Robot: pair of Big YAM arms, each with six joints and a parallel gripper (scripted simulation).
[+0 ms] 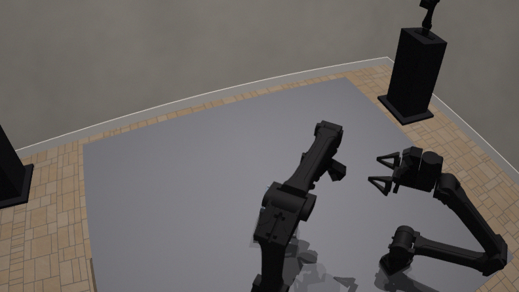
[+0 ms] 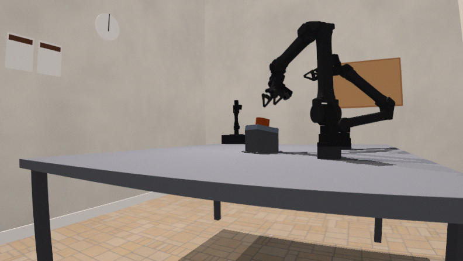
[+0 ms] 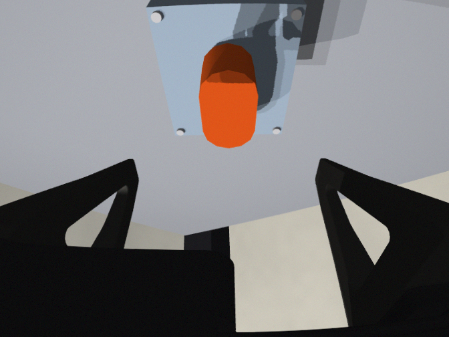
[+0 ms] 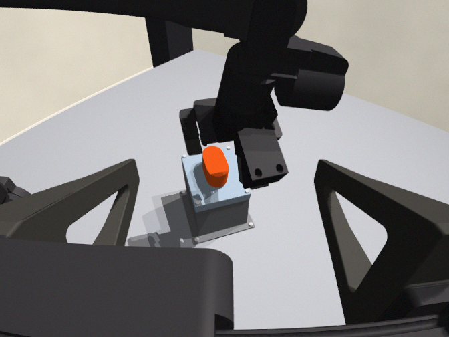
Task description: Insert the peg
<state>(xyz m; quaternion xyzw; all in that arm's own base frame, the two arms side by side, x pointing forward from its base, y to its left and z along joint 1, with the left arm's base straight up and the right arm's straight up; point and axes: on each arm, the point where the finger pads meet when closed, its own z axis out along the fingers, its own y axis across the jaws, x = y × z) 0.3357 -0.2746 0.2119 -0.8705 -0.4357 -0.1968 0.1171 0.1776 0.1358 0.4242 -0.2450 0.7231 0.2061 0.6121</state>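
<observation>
The orange peg [image 2: 262,122] [image 3: 228,112] [image 4: 214,159] stands upright on the light blue plate [image 2: 272,129] [image 3: 174,72] [image 4: 232,188], with its upper part above the surface. The peg covers the hole, so its depth cannot be seen. The plate tops a dark grey block [image 2: 261,141] [image 4: 224,217] on the table. My left gripper [image 2: 270,105] [image 3: 226,169] is open and empty, above the peg and clear of it. My right gripper [image 1: 373,168] [image 4: 226,169] is open and empty, raised off to one side. The top view has the peg hidden behind the left arm.
The left arm [image 1: 308,159] reaches over the block. The right arm [image 1: 472,213] is folded at the side of the table [image 1: 163,181] [image 2: 162,171]. Black pedestals [image 1: 415,76] [image 1: 8,177] stand beyond the table; one carries a small black arm.
</observation>
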